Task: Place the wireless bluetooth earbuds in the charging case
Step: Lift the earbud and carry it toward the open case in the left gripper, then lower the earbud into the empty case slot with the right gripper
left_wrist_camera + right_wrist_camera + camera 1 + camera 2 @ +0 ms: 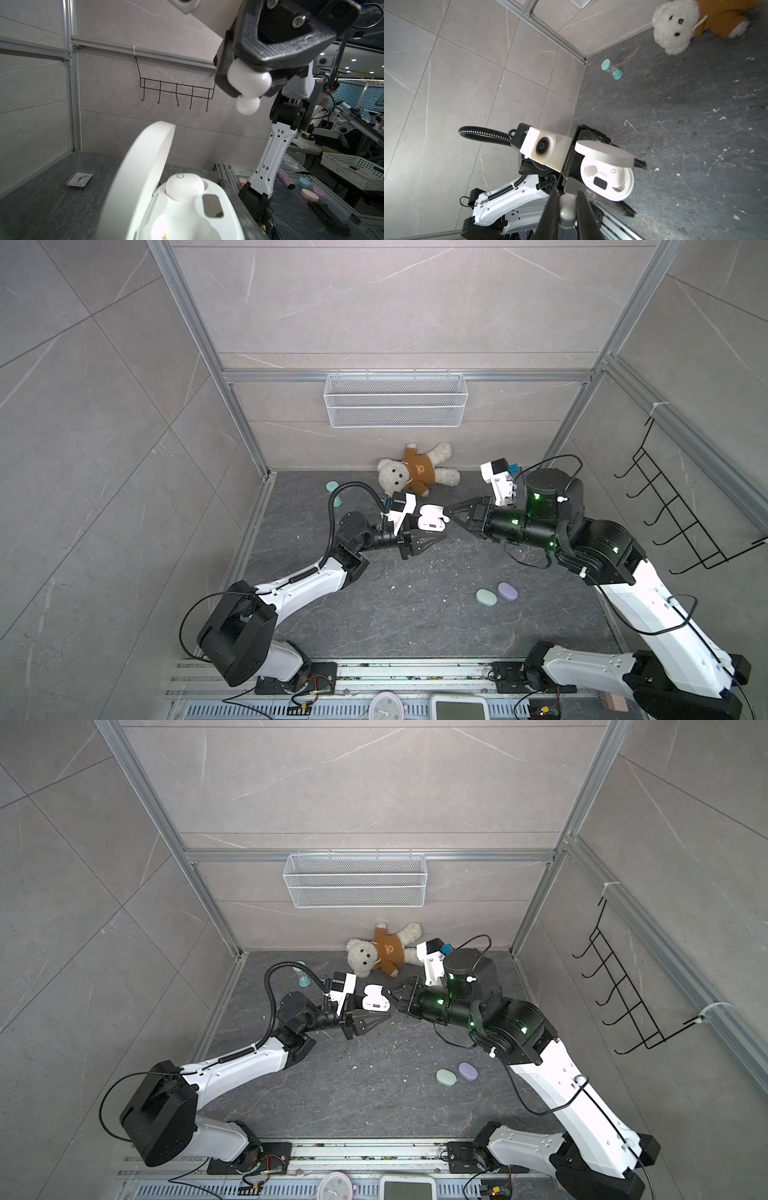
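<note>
Aloft over the dark counter, the left end effector is clamping an open white charging case by its base, its fingers spread wide against opposite edges, while the lid is standing up on its hinge. Facing it, the right end effector is pinching a white earbud between fingers drawn in tight. The rounded tip is poking out below the grip and hanging near the case's mouth without touching it. A second bud is already sitting in its socket, and the neighbouring socket is looking empty, most likely waiting for the one in the air. The held bud is looking light, hard-shelled, glossy and rounded, so it is probably apt to slip or roll between flat fingers. Gripping it across the broad body and leaving the tip free to lead into the socket is seeming the sound hold. The case is looking rigid, smooth and light enough to twist under a push. Holding it low on the base, clear of hinge and sockets, is leaving the opening free. A mint case and a lilac case are lying shut side by side on the counter, well apart from the action.
</note>
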`<action>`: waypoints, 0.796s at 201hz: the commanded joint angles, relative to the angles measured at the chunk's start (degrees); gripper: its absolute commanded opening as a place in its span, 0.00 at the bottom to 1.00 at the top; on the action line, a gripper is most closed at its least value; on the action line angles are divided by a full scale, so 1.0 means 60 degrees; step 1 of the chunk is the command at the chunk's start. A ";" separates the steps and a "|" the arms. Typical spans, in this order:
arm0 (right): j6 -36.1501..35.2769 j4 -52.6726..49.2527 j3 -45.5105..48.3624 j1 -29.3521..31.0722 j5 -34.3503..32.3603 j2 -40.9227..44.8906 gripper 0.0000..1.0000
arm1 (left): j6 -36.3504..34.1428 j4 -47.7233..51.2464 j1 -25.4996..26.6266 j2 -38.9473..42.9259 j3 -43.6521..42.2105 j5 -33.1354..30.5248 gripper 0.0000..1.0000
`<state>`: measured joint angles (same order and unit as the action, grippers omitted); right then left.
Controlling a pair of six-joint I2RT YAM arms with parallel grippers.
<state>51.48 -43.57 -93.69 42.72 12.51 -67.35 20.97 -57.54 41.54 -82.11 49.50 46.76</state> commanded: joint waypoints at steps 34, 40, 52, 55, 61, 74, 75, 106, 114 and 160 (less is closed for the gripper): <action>0.0257 0.0818 0.0423 0.0484 -0.0116 -0.0191 0.15 | 0.0130 -0.0904 0.0115 0.0002 0.0387 0.0160 0.18; 0.0306 0.0916 0.0520 0.0511 -0.0123 -0.0196 0.15 | 0.0148 -0.0906 0.0116 0.0015 0.0383 0.0154 0.18; 0.0387 0.1110 0.0701 0.0563 -0.0144 -0.0198 0.15 | 0.0152 -0.0915 0.0136 0.0043 0.0382 0.0156 0.18; 0.0405 0.1152 0.0728 0.0568 -0.0151 -0.0200 0.15 | 0.0139 -0.0919 0.0137 0.0046 0.0387 0.0154 0.18; 0.0427 0.1235 0.0825 0.0585 -0.0167 -0.0197 0.15 | 0.0149 -0.0918 0.0150 0.0061 0.0379 0.0159 0.18; 0.0457 0.1324 0.0904 0.0624 -0.0222 -0.0202 0.15 | 0.0141 -0.0917 0.0152 0.0090 0.0365 0.0151 0.18; 0.0457 0.1327 0.0906 0.0619 -0.0239 -0.0201 0.15 | 0.0146 -0.0922 0.0152 0.0090 0.0372 0.0149 0.18; 0.0543 0.1487 0.1067 0.0619 -0.0356 -0.0212 0.15 | 0.0146 -0.0957 0.0196 0.0146 0.0322 0.0153 0.18; 0.0559 0.1559 0.1097 0.0626 -0.0373 -0.0202 0.15 | 0.0145 -0.0957 0.0196 0.0155 0.0320 0.0153 0.18; 0.0589 0.1477 0.1157 0.0631 -0.0502 -0.0233 0.15 | 0.0128 -0.0961 0.0233 0.0242 0.0274 0.0140 0.18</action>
<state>54.46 -36.07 -87.48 46.11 10.66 -68.79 21.06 -59.29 42.59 -82.13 49.50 46.94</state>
